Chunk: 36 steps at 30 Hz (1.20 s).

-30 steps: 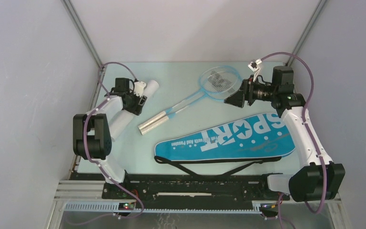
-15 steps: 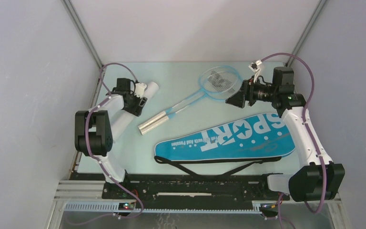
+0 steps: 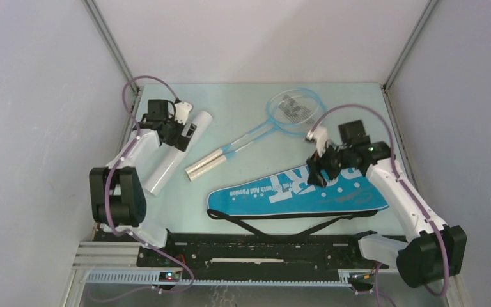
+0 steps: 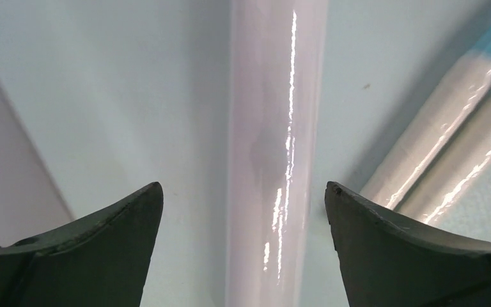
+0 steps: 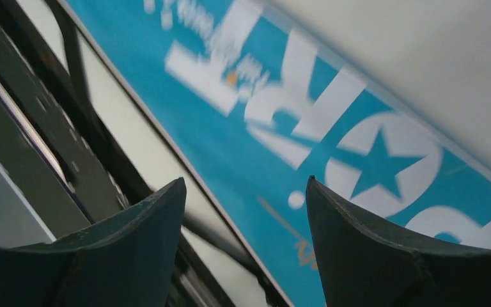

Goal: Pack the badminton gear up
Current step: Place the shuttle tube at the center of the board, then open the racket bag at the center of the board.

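1. My left gripper is hanging with its jaws spread wide, holding nothing; the white tube is lying on the table beneath the gap.
2. Two racket handles are lying just beside the tube.
3. My right gripper is hovering, spread open and empty, over the blue bag.
4. The bag is lying flat near the table's front, its black strap trailing toward me.

Bright even light, glare streak on white tube, motion-blurred lettering on bag, faint shadows
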Motion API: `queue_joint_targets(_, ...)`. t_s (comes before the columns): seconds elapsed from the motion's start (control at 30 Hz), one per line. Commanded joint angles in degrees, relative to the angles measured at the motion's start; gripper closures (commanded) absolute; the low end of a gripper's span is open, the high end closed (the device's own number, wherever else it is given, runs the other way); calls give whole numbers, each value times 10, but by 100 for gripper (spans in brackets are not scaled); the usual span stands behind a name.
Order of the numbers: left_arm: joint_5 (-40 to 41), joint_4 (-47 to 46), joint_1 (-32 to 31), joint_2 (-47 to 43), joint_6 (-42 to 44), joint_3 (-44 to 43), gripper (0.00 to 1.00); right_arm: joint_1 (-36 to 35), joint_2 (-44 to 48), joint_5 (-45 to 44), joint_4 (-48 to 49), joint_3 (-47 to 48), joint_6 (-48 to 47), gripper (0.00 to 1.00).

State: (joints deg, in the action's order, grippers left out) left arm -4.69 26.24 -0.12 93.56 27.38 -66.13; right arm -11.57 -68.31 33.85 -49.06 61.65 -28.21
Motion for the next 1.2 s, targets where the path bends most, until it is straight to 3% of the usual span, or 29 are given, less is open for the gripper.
queue_joint_targets(0.0,-24,-12,-1,-96,-24,12,0,-72,42,-167,-71,-90,-145,22)
queue_joint_targets(0.17,-36,-19,-1,-169,-54,30,0,-126,42,-249,-68,-174,-193,20)
queue_joint_targets(0.37,-54,-11,-1,-221,-40,39,0,-147,6,-371,19,-261,-237,20)
queue_joint_targets(0.6,-123,14,-1,-232,-31,35,0,-144,-42,-416,127,-302,-256,31)
queue_joint_targets(0.7,-146,27,-2,-234,-12,32,0,-137,-34,-414,125,-306,-266,33)
queue_joint_targets(0.97,-139,33,-38,-235,30,35,0,-152,87,-299,-19,-252,-255,18)
queue_joint_targets(1.17,-140,15,-46,-234,21,44,0,-158,69,-272,27,-244,-230,20)
